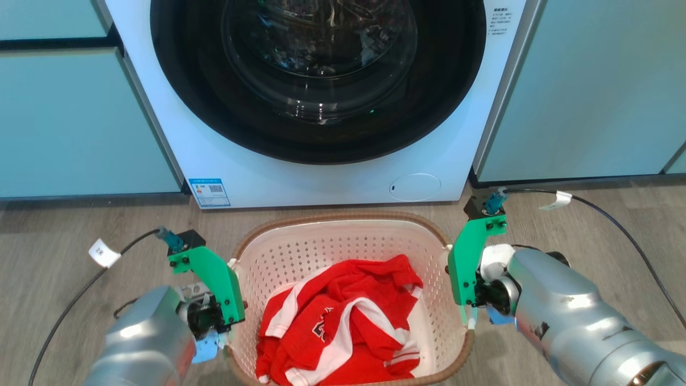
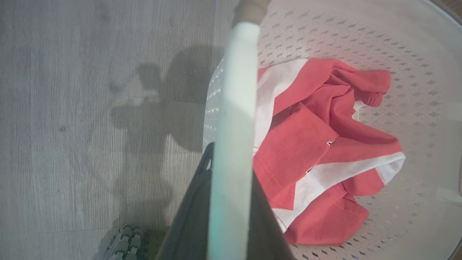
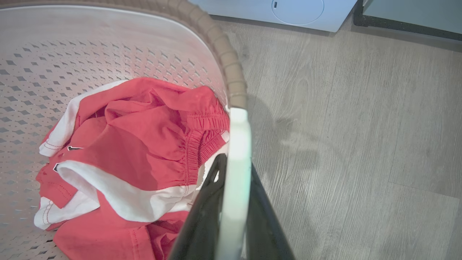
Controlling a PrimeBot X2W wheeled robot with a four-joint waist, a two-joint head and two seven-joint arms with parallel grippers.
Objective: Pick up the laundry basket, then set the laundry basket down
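Two clamped: left hand, right hand, each on a side handle of brown-rimmed white perforated plastic laundry basket; raise evenly, keep level.

A crumpled red-and-white garment lies between the left jaws and the right jaws, its gathered elastic edge just beside the right pair. Beyond both pairs stands a white washing machine with a dark round glass door, a blue label sticker low on its front ahead of the left jaws and a round flap ahead of the right jaws. Pale teal cabinets flank it, and grey wood-grain floor spreads outward of each pair of jaws
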